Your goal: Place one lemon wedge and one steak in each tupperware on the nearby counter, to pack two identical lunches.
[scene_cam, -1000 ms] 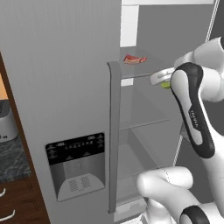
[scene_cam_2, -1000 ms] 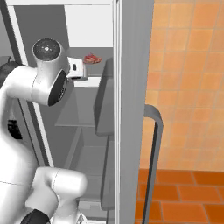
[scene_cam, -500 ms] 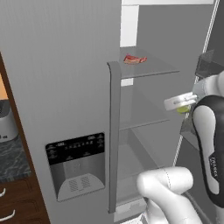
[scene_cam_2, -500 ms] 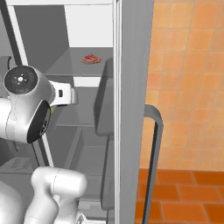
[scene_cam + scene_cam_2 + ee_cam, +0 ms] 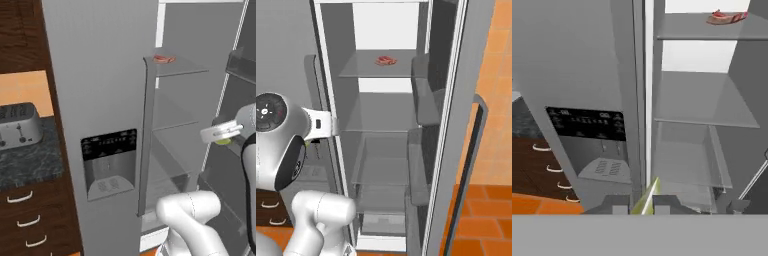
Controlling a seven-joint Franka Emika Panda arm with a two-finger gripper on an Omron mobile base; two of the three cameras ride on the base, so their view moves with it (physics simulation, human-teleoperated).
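My gripper is shut on a yellow-green lemon wedge that stands up between the two fingertips. From the left base view the gripper hangs in front of the open fridge at middle-shelf height, the lemon wedge just under the white hand. A red steak lies on the fridge's top glass shelf, well above the gripper; it is also the steak and the steak in the other views. The marbled counter is far left. The tupperware is out of view.
A silver toaster stands on the counter above brown drawers. The closed fridge door with its dispenser panel lies between counter and gripper. The open right door with bins flanks the glass shelves.
The arm has dropped from top-shelf height to mid-shelf height and drawn back, still holding the lemon wedge. Both base pictures have shifted, so the base has moved.
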